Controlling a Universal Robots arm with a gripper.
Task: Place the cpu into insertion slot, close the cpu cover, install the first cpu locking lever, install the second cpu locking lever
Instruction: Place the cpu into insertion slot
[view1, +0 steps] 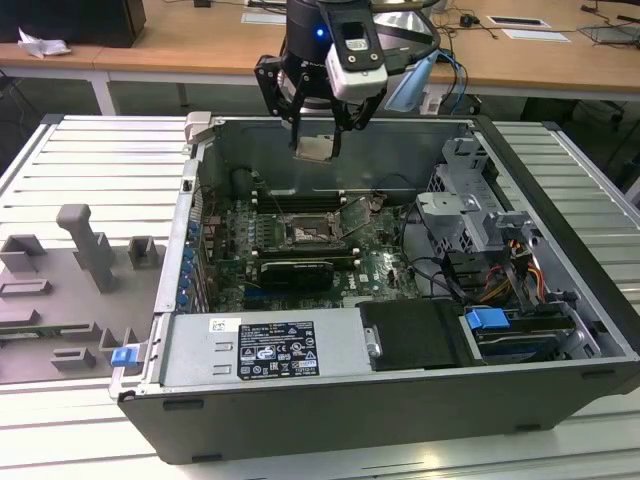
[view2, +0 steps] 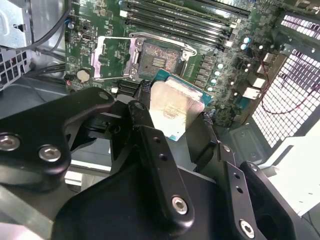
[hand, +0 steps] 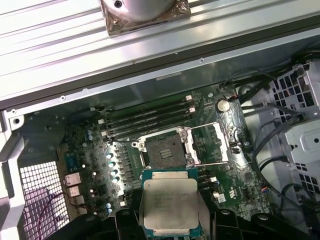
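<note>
My fingers (view2: 142, 120) are clamped on the cpu (hand: 170, 205) by its opposite edges, holding it face-up above the open insertion slot (hand: 164, 150) inside the computer case (view1: 350, 420). I judge it light, stiff and fragile underneath, so grip the edges only.

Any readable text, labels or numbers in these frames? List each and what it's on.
No text can be quoted; all print is too small to read.
power supply label, black: white lines and marks, unreadable.
white sticker beside it: unreadable.
cpu, gripped in the claw: faint engraving on its face, unreadable.
motherboard: white markings, unreadable.
</note>
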